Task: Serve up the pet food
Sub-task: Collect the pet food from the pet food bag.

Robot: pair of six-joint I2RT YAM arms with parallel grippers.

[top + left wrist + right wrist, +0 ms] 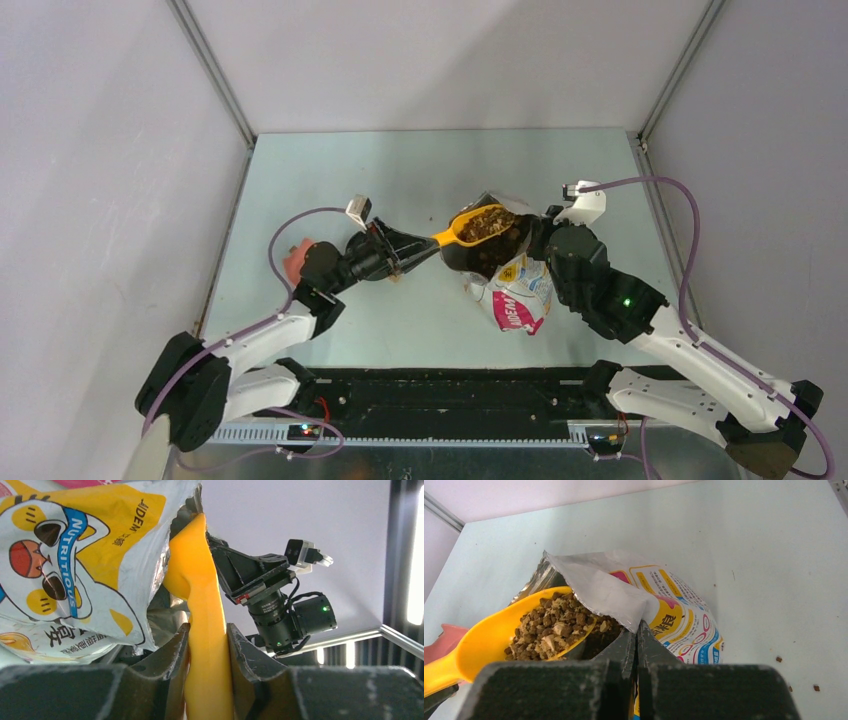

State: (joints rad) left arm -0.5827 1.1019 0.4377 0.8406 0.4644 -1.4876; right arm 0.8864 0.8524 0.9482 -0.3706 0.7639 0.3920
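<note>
Yellow scoop [484,642] is filled w/ kibble [551,625] at bag [674,615] mouth, handle pinched by L gripper [207,635]; bag rim is clamped by R gripper [637,630]; serving is not yet done.

The top external camera looks down from behind the arm bases over the whole table [400,170]. The left wrist camera peers closely up along the scoop [205,630] toward the bag [75,555]. The right wrist camera looks closely down at the bag's mouth, sharing the pet food [554,625] with the top view.

Left arm [262,338] and right arm [600,285] reach inward, left jaws gripping part-open, right jaws pinched tight.
</note>
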